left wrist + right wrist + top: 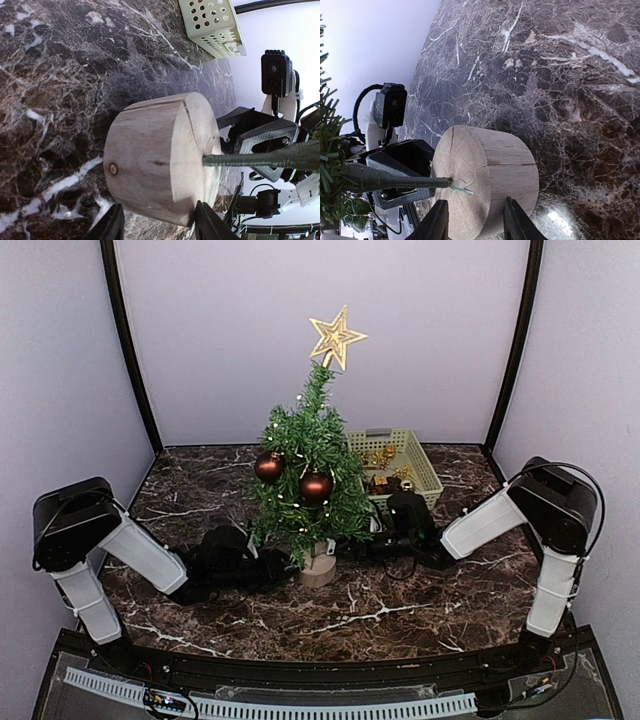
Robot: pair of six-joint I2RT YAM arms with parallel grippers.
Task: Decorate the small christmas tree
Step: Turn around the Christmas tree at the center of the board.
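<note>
- The small christmas tree [310, 475] is seen standing upright at the middle of the marble table [420, 605], with its stump base [320, 568] set on the stone.
- It is already crowned with a gold star [337, 337], and two dark red baubles [269, 466] are hung on the near branches.
- A cream basket [430, 475] is placed just behind the tree to its right, and gold ornaments [385, 455] can be seen inside it.
- The left gripper [160, 221] is positioned low at the base from the left. Its fingers are spread apart at either side of the wood's near edge, and no firm pinch can be made out.
- The right gripper [475, 219] is mirrored on the other side, with its jaws likewise parted at the edge of the wood. Nothing is seen clamped there either.
- The thin trunk [250, 159] is left free by both grippers, and only the base is approached.
- The step in hand is judged to be a two-sided hold on the base, to steady or turn the tree rather than to hang anything.
- For the next move, an even squeeze from both sides would be called for, with the base kept flat on the table.
- Care would be needed, since the crown looks top-heavy and the baubles could be shaken loose by a jolt.
- After that, a gold piece would probably have to be fetched from the basket.
</note>
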